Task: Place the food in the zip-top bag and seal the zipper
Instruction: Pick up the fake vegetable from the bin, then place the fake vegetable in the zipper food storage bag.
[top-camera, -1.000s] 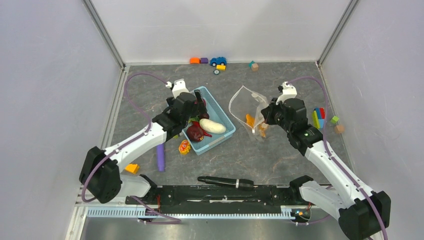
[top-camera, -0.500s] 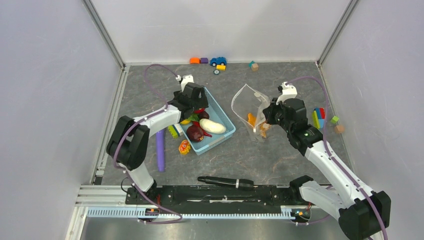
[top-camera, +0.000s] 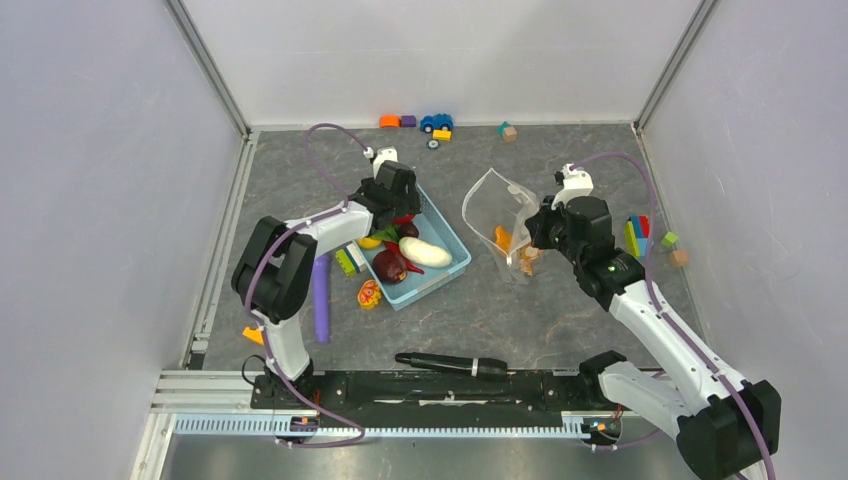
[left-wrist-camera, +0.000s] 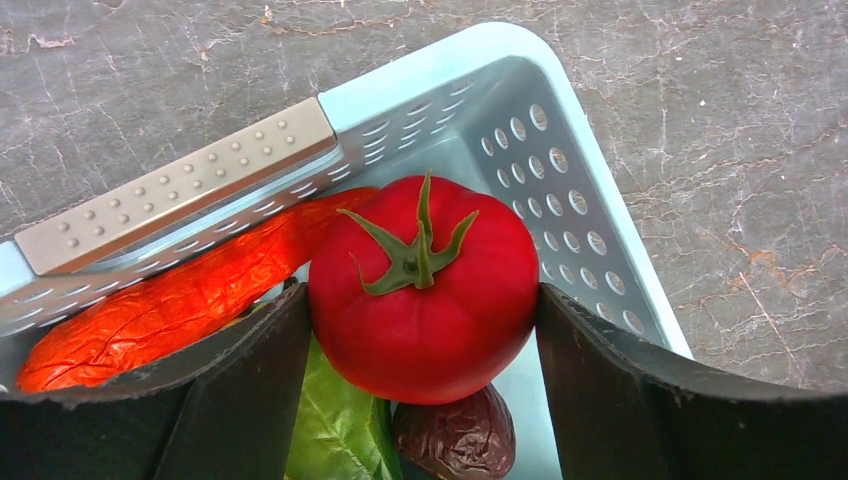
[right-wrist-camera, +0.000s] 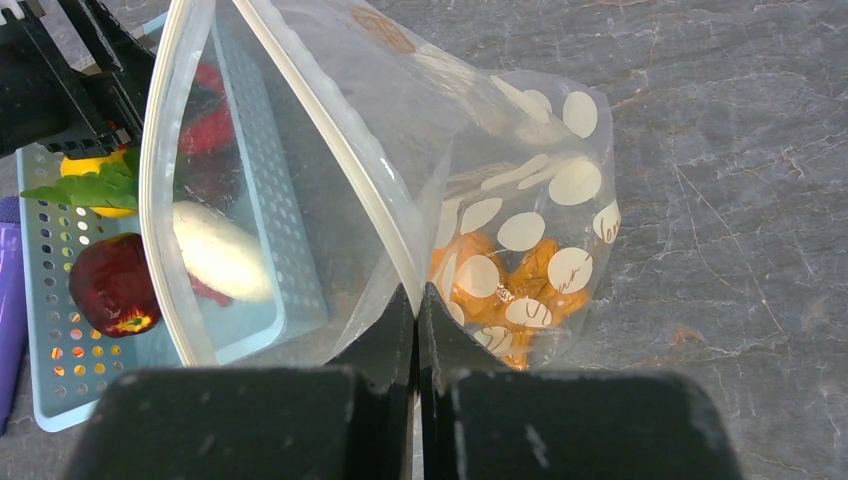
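Near edge: a black pen-like tool (top-camera: 450, 362) lies on the table (top-camera: 540, 320) just ahead of the arm bases. It has no part in the job.
Left of the basket: the purple stick (top-camera: 320, 298) lies here, with a small red-and-yellow piece (top-camera: 369, 293) just beside the basket's near corner. I cannot tell whether that piece is food.
Basket: the light-blue basket (top-camera: 452, 240) holds the white oblong (top-camera: 424, 252), a dark-red round piece (right-wrist-camera: 110, 285), the yellow round (right-wrist-camera: 95, 170) under a green leaf, the red chili (left-wrist-camera: 180, 300) and a wrinkled maroon piece (left-wrist-camera: 455, 440).
Left claw: the left gripper (left-wrist-camera: 424, 310) reaches into the basket's far-left corner. Its fingers press both flanks of the red tomato (left-wrist-camera: 420, 340), so it is grasping it. The tomato sits above the maroon piece and touches the chili. I cannot tell whether it is clear of the basket floor.
Right claw: the right gripper (right-wrist-camera: 418, 298) is clenched on the mouth edge of the zip-top bag (right-wrist-camera: 520, 180), holding the mouth open towards the basket.
Bag: it stands to the right of the basket, apart from it, with a knobbly orange piece (right-wrist-camera: 500, 290) at the bottom.
Zipper: the zipper (right-wrist-camera: 335, 150) is unpressed and its two lips gape wide.
Far side: a toy car and blocks (top-camera: 420, 122) sit by the back wall, and more blocks (top-camera: 637, 237) sit to the right.
Done, as I judge it: one piece of food is bagged and the next is gripped.
Left to do: carry the tomato across, do the same for the other food in the basket, then press the seal shut along its length.
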